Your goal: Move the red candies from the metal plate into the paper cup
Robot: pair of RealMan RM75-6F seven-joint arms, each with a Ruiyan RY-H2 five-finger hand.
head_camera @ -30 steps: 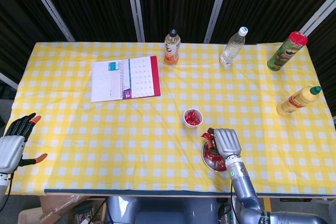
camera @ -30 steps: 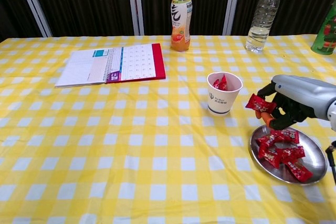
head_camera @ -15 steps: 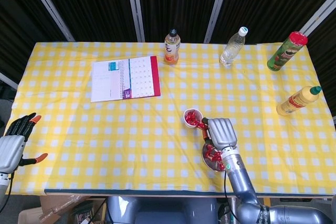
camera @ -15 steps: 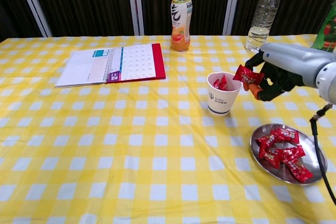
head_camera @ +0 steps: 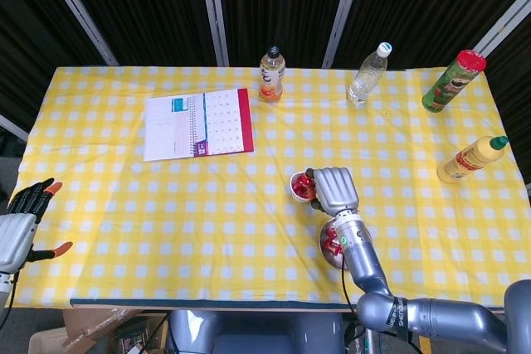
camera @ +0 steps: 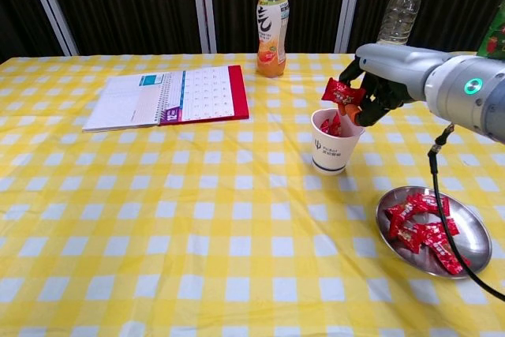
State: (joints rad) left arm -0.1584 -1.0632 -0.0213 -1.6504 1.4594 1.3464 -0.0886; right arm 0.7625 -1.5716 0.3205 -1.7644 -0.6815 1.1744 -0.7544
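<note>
From the head view my right hand [head_camera: 333, 190] is covering most of the paper cup [head_camera: 299, 187], so I am seeing only the left part of its rim and a bit of red inside, and the forearm is hiding the middle of the metal plate [head_camera: 326, 248] too. In the chest view the picture is clearer: the right hand [camera: 377, 84] is hanging just above the paper cup [camera: 334, 142], and its fingertips [camera: 364, 110] are pinching one red candy [camera: 340, 92] over the rim. The long axis of this candy is lying tilted, with its upper end pointing up and to the left and its lower end pointing down toward the cup opening; I cannot tell if it is touching the candies in the cup [camera: 331, 125], which are sitting below the rim. The other fingers are curling under the palm, and I cannot make out each one. The candies on the plate [camera: 422, 229] are lying in a loose heap, pointing different ways, on the metal plate [camera: 470, 256], which is sitting near the cup on its right side. My left hand [head_camera: 18, 226] is showing only in the head view, at the left edge beside the table, partly cut off, with the fingers spreading apart and holding nothing.
</note>
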